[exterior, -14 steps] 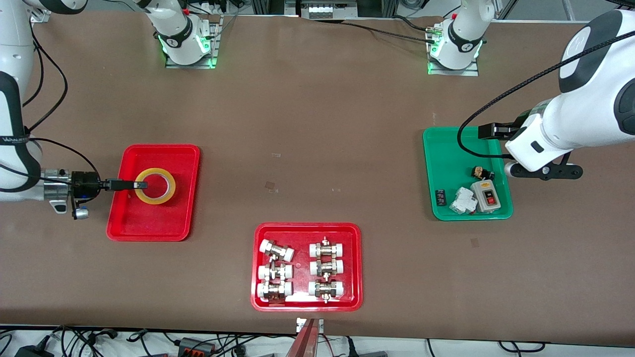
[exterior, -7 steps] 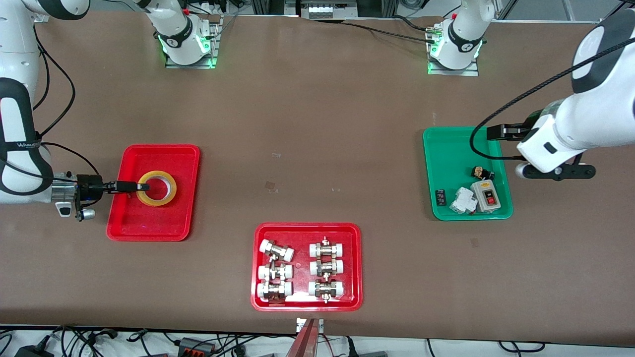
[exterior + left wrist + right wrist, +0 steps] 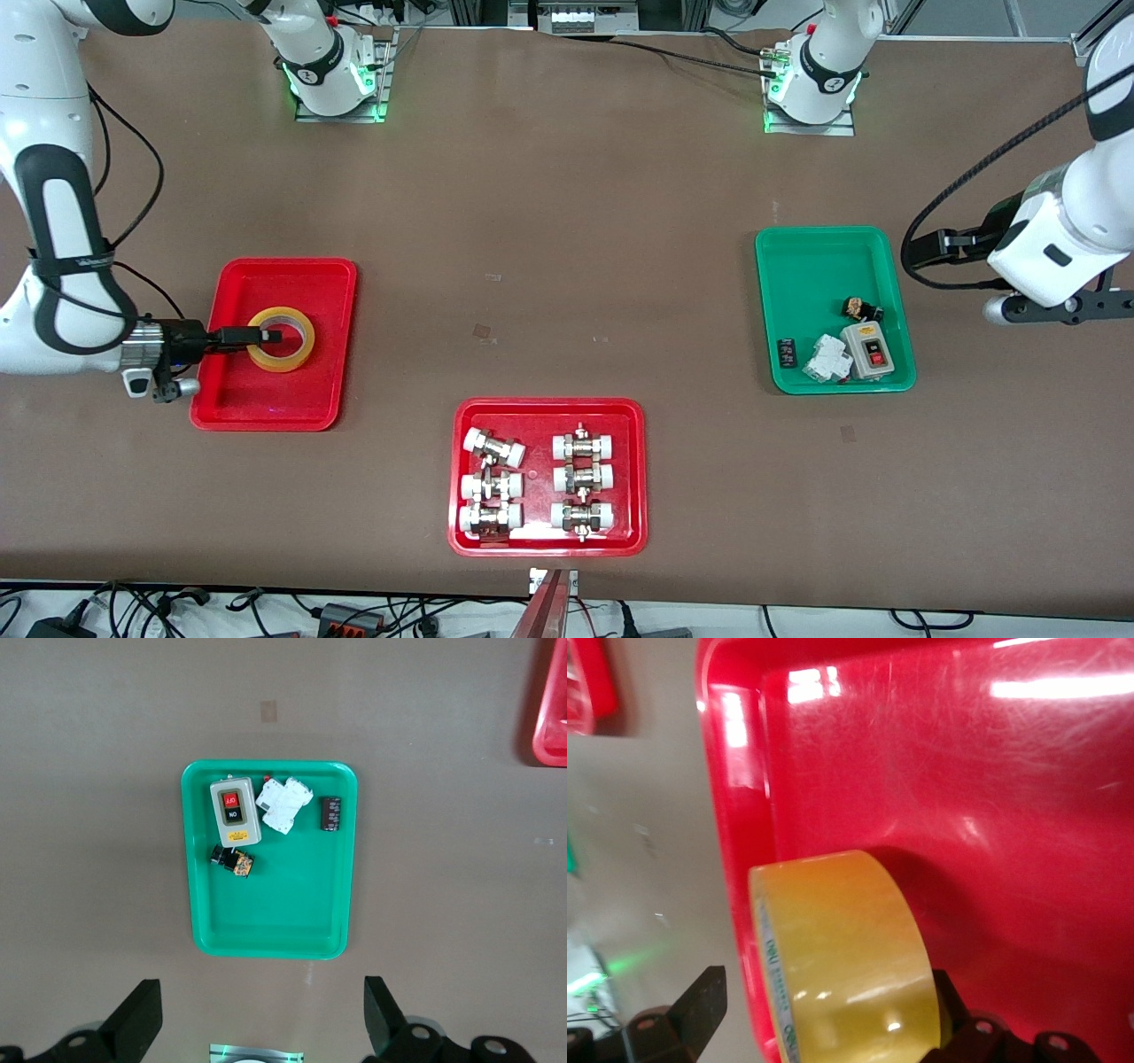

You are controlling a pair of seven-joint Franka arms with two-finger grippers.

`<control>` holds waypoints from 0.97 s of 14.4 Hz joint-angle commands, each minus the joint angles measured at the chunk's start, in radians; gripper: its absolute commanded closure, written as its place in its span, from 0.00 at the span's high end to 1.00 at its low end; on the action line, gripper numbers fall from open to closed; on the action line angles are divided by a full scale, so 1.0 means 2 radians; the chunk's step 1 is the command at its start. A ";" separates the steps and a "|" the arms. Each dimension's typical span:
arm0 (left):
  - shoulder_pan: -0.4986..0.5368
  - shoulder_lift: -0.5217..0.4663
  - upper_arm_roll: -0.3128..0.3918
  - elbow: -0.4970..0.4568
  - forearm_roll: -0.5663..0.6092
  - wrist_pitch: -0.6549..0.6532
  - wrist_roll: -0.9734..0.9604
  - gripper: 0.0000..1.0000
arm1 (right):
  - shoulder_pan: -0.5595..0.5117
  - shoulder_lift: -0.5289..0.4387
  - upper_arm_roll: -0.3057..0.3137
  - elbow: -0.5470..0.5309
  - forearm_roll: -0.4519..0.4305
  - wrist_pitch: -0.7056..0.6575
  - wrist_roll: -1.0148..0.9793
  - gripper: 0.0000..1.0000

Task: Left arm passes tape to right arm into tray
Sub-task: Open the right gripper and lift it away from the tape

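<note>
The yellow tape [image 3: 299, 354] lies in the plain red tray [image 3: 266, 399] toward the right arm's end of the table. My right gripper [image 3: 270, 336] reaches in at a downward slant from the tray's outer edge, its black fingers at the roll's rim. In the right wrist view the tape [image 3: 842, 939] stands between the spread fingers of the right gripper [image 3: 824, 1019], with a gap beside one finger [image 3: 700, 1010] and the tray [image 3: 966, 771] behind it. My left gripper [image 3: 1054, 306] hangs open and holds nothing, over the table just past the green tray's outer edge. The left wrist view shows the left gripper [image 3: 261, 1028] with fingers wide.
A green tray [image 3: 797, 266] [image 3: 266, 904] holds a grey switch box [image 3: 866, 347] and small parts. A second red tray [image 3: 547, 542] with several metal fittings sits nearest the front camera, mid-table; its corner [image 3: 549, 726] shows in the left wrist view.
The right gripper's fingers have spread apart around the tape, which has shifted slightly in the tray. The left arm has drawn back off the green tray toward its own end.
</note>
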 commanded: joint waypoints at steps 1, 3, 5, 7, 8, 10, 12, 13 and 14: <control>0.001 -0.036 -0.006 -0.037 0.012 0.011 -0.003 1.00 | 0.012 -0.014 0.001 -0.003 -0.065 0.019 0.001 1.00; 0.002 -0.045 -0.006 -0.052 0.012 0.021 -0.003 1.00 | 0.038 -0.035 0.000 -0.003 -0.125 0.041 0.002 1.00; 0.008 -0.048 -0.006 -0.061 0.009 0.020 -0.004 1.00 | 0.049 -0.057 0.000 -0.003 -0.173 0.045 0.017 1.00; 0.016 -0.061 -0.007 -0.072 0.004 0.022 -0.003 1.00 | 0.065 -0.086 0.000 -0.003 -0.212 0.036 0.059 1.00; 0.011 -0.069 -0.007 -0.075 0.004 0.020 -0.005 1.00 | 0.074 -0.111 0.000 -0.002 -0.235 0.017 0.094 1.00; 0.010 -0.081 -0.004 -0.082 0.004 0.022 -0.007 1.00 | 0.097 -0.151 0.001 0.018 -0.282 -0.036 0.178 1.00; 0.017 -0.095 -0.004 -0.120 0.003 0.047 -0.008 1.00 | 0.102 -0.186 0.005 0.046 -0.304 -0.098 0.249 1.00; 0.018 -0.126 -0.002 -0.164 -0.002 0.074 -0.008 1.00 | 0.102 -0.199 0.006 0.055 -0.305 -0.115 0.273 1.00; 0.021 -0.146 0.000 -0.196 -0.017 0.098 -0.007 1.00 | 0.102 -0.210 0.008 0.066 -0.305 -0.126 0.285 1.00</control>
